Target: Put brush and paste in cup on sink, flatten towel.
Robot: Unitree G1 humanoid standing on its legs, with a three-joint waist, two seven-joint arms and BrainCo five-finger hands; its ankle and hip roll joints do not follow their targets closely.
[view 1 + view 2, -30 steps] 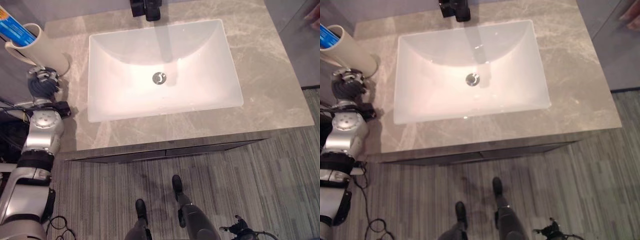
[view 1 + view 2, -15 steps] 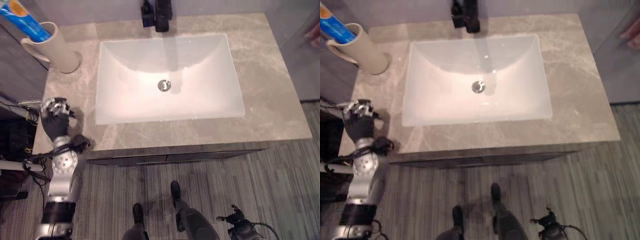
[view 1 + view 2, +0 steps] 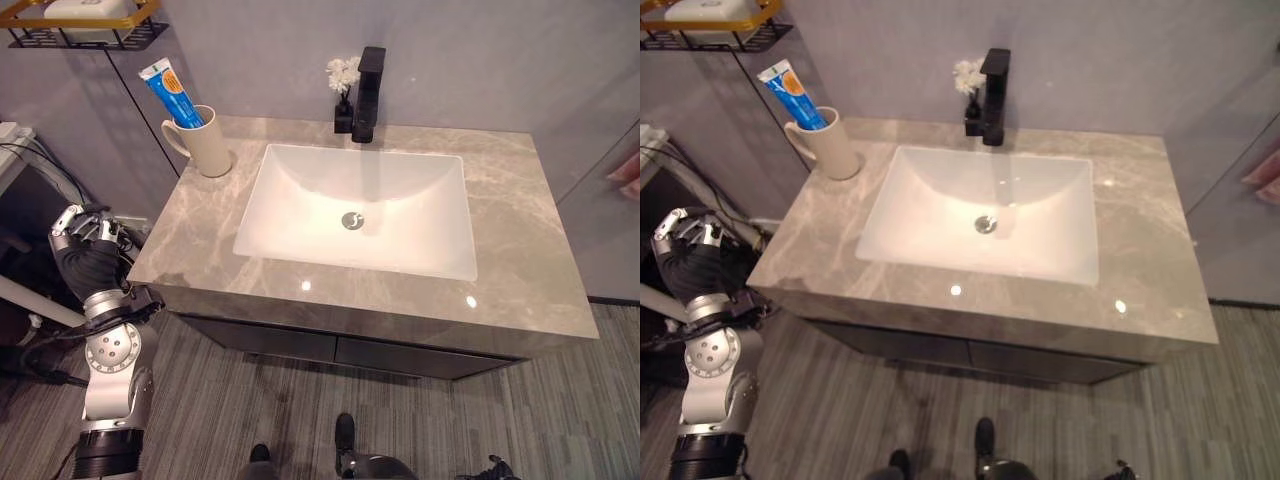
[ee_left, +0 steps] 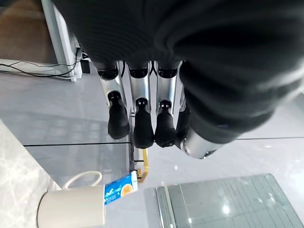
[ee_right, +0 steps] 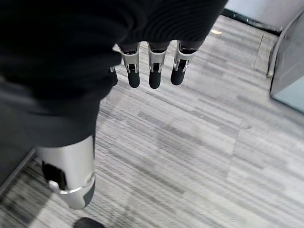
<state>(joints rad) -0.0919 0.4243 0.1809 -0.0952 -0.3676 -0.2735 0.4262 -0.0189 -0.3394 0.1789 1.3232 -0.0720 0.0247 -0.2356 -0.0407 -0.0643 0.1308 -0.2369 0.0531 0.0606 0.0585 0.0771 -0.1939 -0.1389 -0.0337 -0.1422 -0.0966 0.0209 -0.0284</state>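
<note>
Up on the grey counter (image 3: 200,240), the cup (image 3: 209,141) stands at the back left corner beside the white sink (image 3: 360,210), and the blue paste tube (image 3: 171,95) sticks up out of it. The black tap (image 3: 366,94) stands behind the sink. The left hand (image 3: 85,255) is off the counter's left edge with loosely bent fingers, holding nothing.

From the left wrist, the fingers (image 4: 137,123) hang free, with the cup far past them.

From the right wrist, the right hand (image 5: 149,66) hangs over the striped floor (image 5: 190,142), fingers loose and empty.

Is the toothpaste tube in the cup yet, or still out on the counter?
In. The toothpaste tube stands slanted inside the cup, its top poking above the rim, at the counter's back left corner.
</note>
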